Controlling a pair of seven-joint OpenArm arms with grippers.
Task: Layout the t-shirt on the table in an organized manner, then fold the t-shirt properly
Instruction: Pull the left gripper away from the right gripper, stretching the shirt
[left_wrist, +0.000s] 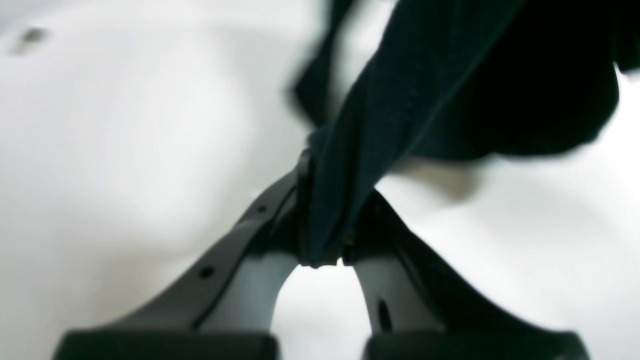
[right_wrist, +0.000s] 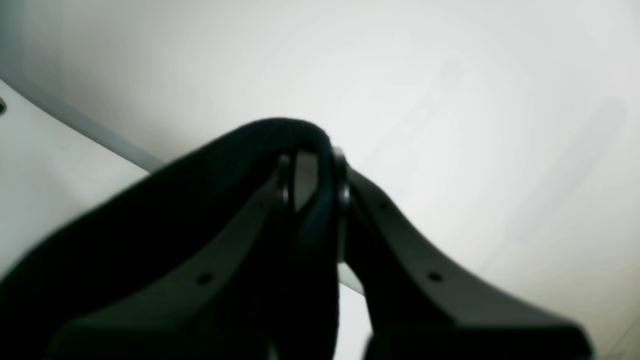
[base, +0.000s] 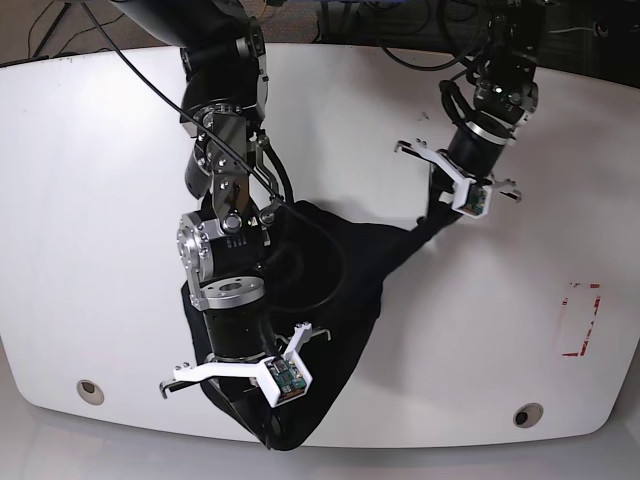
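Note:
The black t-shirt (base: 340, 290) lies bunched on the white table (base: 100, 200) and is stretched between both grippers; its graphic is hidden. In the base view my left gripper (base: 443, 212) at upper right is shut on one end of the cloth, pulling a taut strip. The left wrist view shows that gripper (left_wrist: 332, 200) pinching a fold of the t-shirt (left_wrist: 500, 75) above the table (left_wrist: 125, 150). My right gripper (base: 265, 418) is high above the table's front edge, shut on the t-shirt (right_wrist: 125, 225), which drapes over one finger of the gripper (right_wrist: 314, 185).
A red rectangular marking (base: 580, 320) sits at the table's right side. Two small round holes (base: 90, 390) (base: 527, 413) lie near the front edge. The right arm's body (base: 225, 200) stands over the cloth's left part. Cables run along the back edge.

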